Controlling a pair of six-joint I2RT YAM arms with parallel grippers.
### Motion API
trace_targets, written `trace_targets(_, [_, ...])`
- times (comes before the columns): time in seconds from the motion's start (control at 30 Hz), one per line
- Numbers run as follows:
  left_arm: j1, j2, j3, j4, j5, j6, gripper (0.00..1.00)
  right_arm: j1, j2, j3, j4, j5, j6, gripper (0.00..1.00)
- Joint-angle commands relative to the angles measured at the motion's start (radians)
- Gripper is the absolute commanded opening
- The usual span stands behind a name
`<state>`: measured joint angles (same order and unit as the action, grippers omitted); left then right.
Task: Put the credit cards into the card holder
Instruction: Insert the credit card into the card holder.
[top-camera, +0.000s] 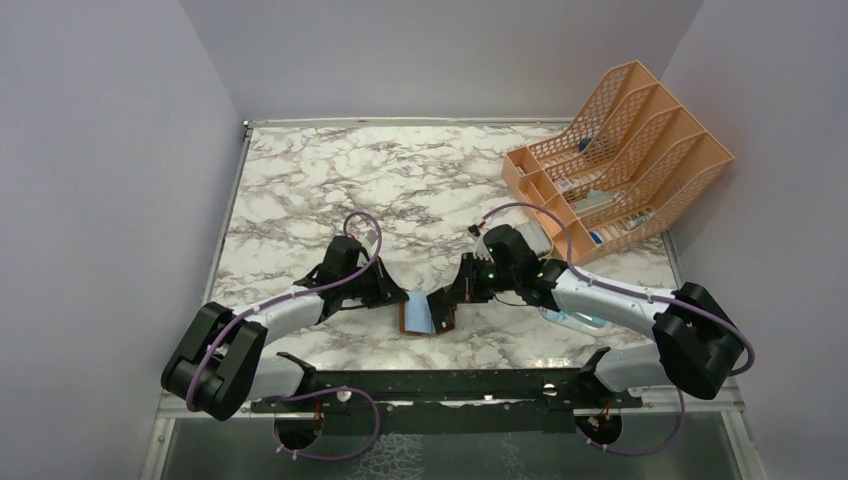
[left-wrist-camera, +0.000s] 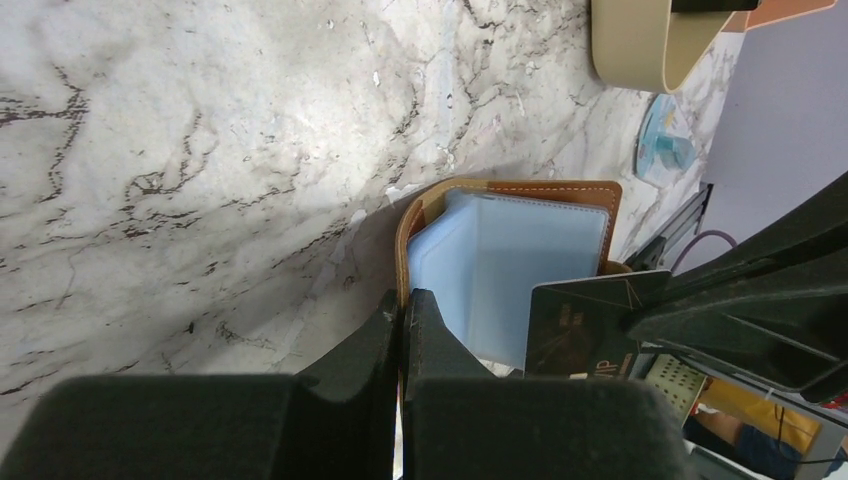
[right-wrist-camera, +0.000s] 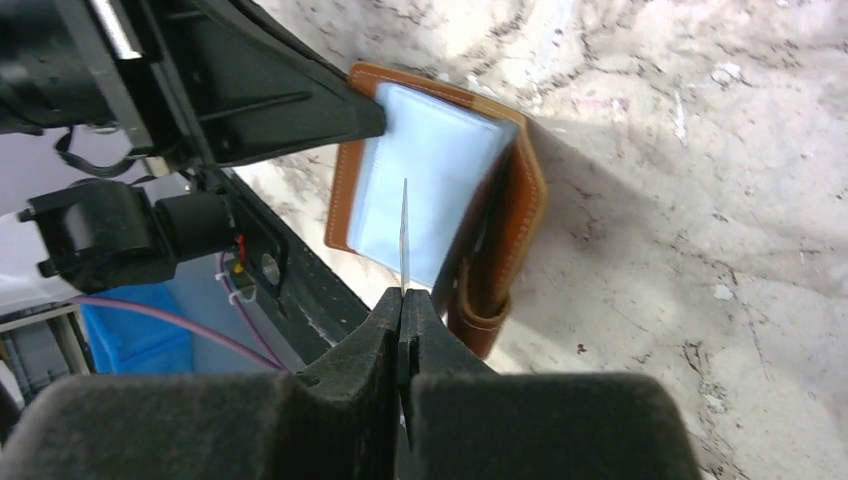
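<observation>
The brown leather card holder (top-camera: 408, 327) lies open near the table's front edge, its pale blue clear sleeves (left-wrist-camera: 500, 270) facing up. My left gripper (left-wrist-camera: 405, 300) is shut on the holder's brown left edge (left-wrist-camera: 402, 240); in the top view it (top-camera: 398, 300) sits at the holder's left side. My right gripper (right-wrist-camera: 403, 295) is shut on a dark credit card (left-wrist-camera: 585, 325), seen edge-on in the right wrist view (right-wrist-camera: 404, 235), and holds it upright over the sleeves. In the top view it (top-camera: 443, 310) is at the holder's right side. No other cards are in view.
A big orange mesh file rack (top-camera: 620, 160) stands at the back right. A tan oval tray (left-wrist-camera: 650, 40) and a blue-and-clear packet (left-wrist-camera: 665, 140) lie to the right of the holder. The black base rail (top-camera: 440, 385) runs along the front edge.
</observation>
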<state>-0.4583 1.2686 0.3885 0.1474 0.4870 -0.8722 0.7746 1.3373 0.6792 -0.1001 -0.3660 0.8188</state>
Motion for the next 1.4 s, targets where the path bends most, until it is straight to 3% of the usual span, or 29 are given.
trace_targets(0.0, [-0.003, 0.008, -0.003, -0.042, -0.040, 0.052, 0.00, 0.009, 0.003, -0.040, 0.002, 0.075, 0.018, 0.01])
trace_targets(0.27, [-0.002, 0.011, 0.008, -0.096, -0.086, 0.096, 0.00, 0.009, 0.002, -0.084, -0.001, 0.118, 0.017, 0.01])
trace_targets(0.5, [-0.004, 0.027, 0.011, -0.100, -0.082, 0.105, 0.00, 0.009, 0.008, -0.119, 0.133, 0.054, 0.079, 0.01])
trace_targets(0.93, [-0.003, 0.025, 0.009, -0.105, -0.075, 0.108, 0.20, 0.011, 0.093, -0.110, 0.237, -0.015, 0.125, 0.01])
trace_targets(1.13, [-0.004, 0.015, 0.011, -0.113, -0.078, 0.107, 0.34, 0.014, 0.105, -0.111, 0.253, -0.022, 0.131, 0.01])
trace_targets(1.37, [-0.004, -0.003, 0.016, -0.136, -0.103, 0.105, 0.40, 0.013, 0.120, -0.118, 0.255, -0.015, 0.143, 0.01])
